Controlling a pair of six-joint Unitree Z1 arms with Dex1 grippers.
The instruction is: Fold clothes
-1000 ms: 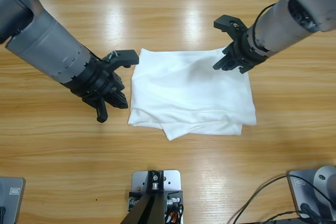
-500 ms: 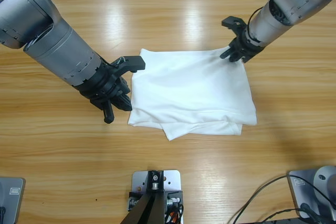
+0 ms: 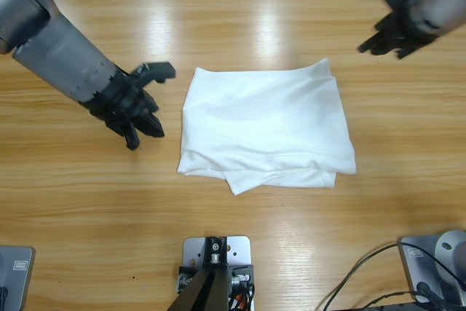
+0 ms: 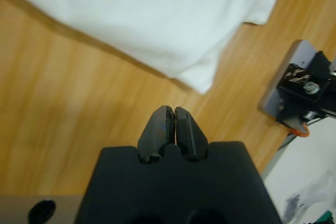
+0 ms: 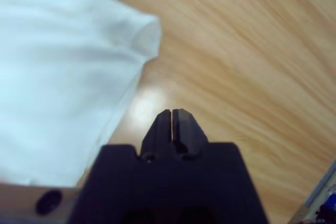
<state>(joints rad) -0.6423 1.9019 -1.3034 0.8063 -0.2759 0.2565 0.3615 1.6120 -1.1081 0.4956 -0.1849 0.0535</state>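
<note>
On the middle of the wooden table (image 3: pixel 240 27) lies the white T-shirt (image 3: pixel 266 129), already gathered into a squarish packet several layers thick, with one loose corner poking out at its near edge, left of centre, and a small peak of cloth standing up at its far right corner. Neither gripper touches it.

By my reading the folding is close to done, and the step in hand is a retreat and a check of the result. To do it well, each arm should clear the cloth without snagging a layer. If one more fold or a tidy-up is wanted, the jaws must open before they come down, take only the top layer at a corner, and carry it across low and level so the packet underneath is not dragged out of square (the loose near corner looks the likeliest to pull free).

The left gripper (image 3: pixel 135 103) sits over bare wood just left of the shirt's left edge, its forearm coming in from the far left and angled down toward the table; the left wrist view shows its two jaws pressed together on nothing, with the shirt's edge ahead of them. The right gripper (image 3: pixel 386 30) hangs near the far right of the table, apart from the shirt's far right corner, and the right wrist view shows its jaws likewise closed and empty, with the shirt's corner off to one side.
</note>
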